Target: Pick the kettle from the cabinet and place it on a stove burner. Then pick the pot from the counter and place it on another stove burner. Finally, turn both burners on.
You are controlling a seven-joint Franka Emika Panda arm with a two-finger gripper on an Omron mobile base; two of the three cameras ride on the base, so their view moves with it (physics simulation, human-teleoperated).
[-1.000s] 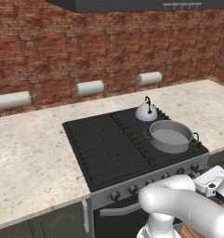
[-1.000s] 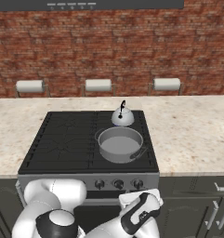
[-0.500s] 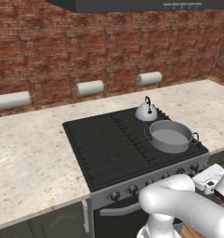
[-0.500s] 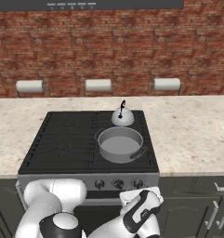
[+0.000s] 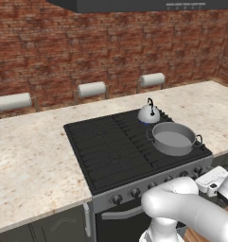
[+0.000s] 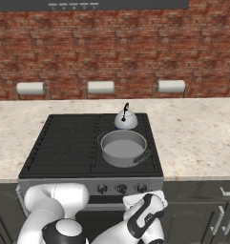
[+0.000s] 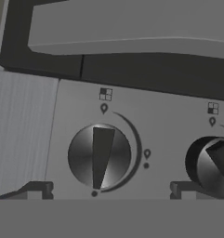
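The kettle [image 5: 149, 114] [image 6: 125, 119] stands on the back right stove burner. Just in front of it, the pot [image 5: 173, 138] [image 6: 123, 147] rests on the front right burner of the black cooktop [image 5: 110, 146] [image 6: 68, 143]. My gripper [image 7: 108, 189] is low in front of the range, at the right end of the knob row [image 5: 134, 193] [image 6: 121, 188]. It is open, and its fingertips [image 7: 35, 188] straddle a round steel knob [image 7: 99, 156] without touching it. That knob's dark wedge mark runs up and down in the hand view. A second knob [image 7: 212, 166] sits to its right.
The beige counter [image 5: 30, 156] [image 6: 197, 133] flanks the range on both sides. Three stools with white padded backrests stand behind the counter. The oven door handle [image 7: 132, 32] crosses the top of the hand view. Drawer handles [image 6: 228, 193] lie to the right.
The hand has edged slightly toward the knob row. The kettle and pot have not moved.
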